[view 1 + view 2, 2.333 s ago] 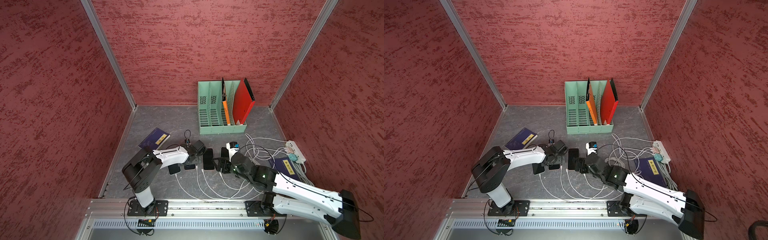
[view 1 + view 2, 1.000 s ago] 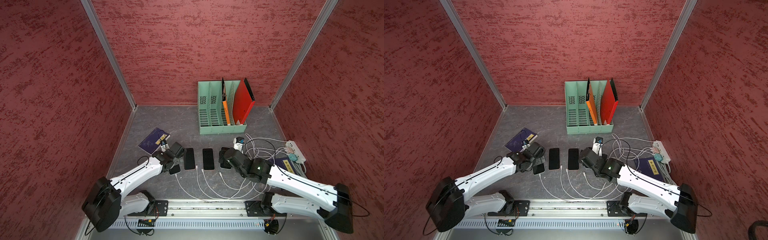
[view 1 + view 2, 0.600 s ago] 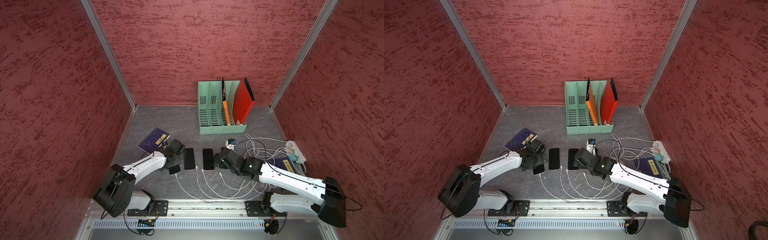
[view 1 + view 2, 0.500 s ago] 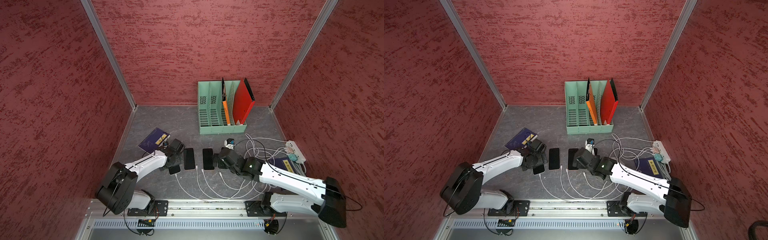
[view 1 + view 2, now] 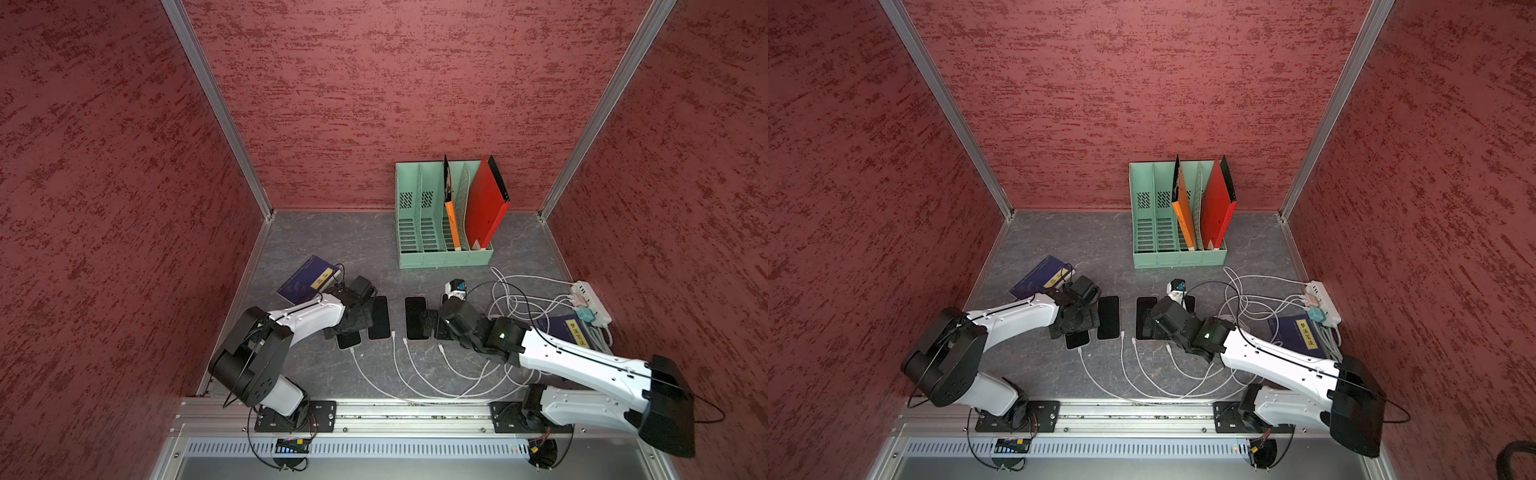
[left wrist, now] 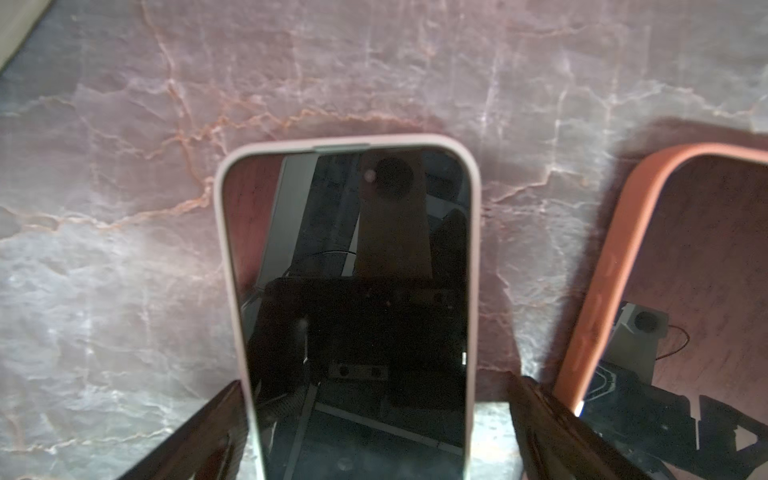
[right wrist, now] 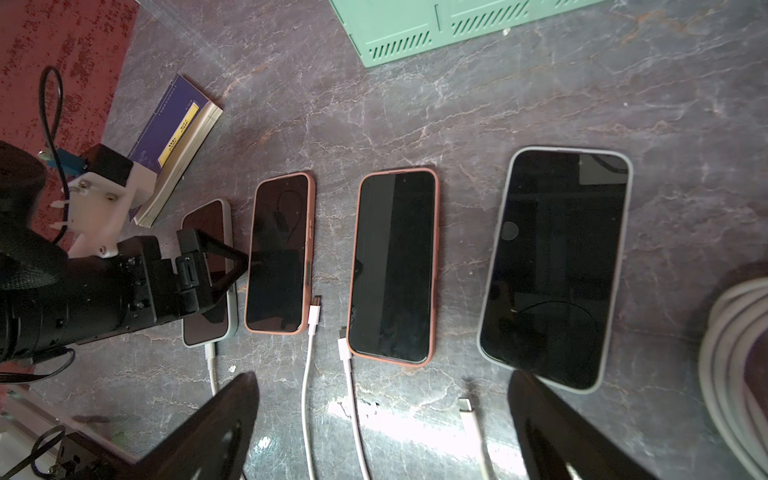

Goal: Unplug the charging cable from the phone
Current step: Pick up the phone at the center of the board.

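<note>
light: bright, even | shadows: soft | glare: white patch on tabletop [image 7: 395, 419] | blur: wrist-view edges

This is a robot lab's test cell dressed up as an office. Red textured wall panels [image 5: 374, 104] joined by bare aluminium corner posts [image 5: 216, 108] box in a grey marble-patterned desk [image 5: 332, 237]. The left arm [image 5: 307, 318] and right arm [image 5: 582, 361] are bolted to an aluminium rail [image 5: 395, 409]. Office props lie about: a green file organiser [image 5: 440, 257], a purple notebook [image 5: 305, 284], a power strip [image 5: 592, 301], phones [image 7: 395, 266] and white charging cables [image 7: 306, 382].
</note>
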{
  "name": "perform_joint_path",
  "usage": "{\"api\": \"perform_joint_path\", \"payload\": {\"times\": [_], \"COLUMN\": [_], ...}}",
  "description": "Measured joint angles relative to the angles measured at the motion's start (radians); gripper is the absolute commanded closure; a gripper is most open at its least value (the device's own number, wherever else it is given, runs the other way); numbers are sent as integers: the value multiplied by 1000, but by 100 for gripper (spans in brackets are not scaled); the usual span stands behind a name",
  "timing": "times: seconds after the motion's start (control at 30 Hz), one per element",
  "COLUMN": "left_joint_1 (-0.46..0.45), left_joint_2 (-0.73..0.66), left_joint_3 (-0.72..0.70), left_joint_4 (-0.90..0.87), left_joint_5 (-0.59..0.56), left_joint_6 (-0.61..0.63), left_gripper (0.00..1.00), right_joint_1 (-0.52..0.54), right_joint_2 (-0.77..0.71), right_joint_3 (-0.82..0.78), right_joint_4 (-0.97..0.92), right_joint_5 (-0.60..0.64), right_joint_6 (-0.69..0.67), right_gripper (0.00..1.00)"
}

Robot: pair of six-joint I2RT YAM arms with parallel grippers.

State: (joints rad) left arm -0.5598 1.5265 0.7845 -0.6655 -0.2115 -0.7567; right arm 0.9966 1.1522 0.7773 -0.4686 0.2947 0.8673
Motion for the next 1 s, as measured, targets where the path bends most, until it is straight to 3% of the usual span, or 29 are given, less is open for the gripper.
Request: {"api": "perform_joint_path", "payload": {"times": [0.33,0.7,0.87,1.0], "left_joint_1": [-11,-12,-12,-10], "left_joint_2": [-13,-20,-20,-23], "left_joint_3": [-7,-11,-12,-14], "left_joint_4": [-26,-43,-40,-39], "left_joint_5": [-4,-6,-4,-2], "left_joint_6": [-11,-13,-10,4], "left_gripper": [1,9,21,36], "right_joint_1": [0,0,0,0], "right_joint_2": [0,-5,-5,33], "right_joint_3": [-3,-30,-34,-17], "right_joint_4": [21,57,61,56], "right_joint_5": [-4,-24,-31,-37], "right_joint_6": [0,0,0,0], "right_gripper": [2,2,2,2]}}
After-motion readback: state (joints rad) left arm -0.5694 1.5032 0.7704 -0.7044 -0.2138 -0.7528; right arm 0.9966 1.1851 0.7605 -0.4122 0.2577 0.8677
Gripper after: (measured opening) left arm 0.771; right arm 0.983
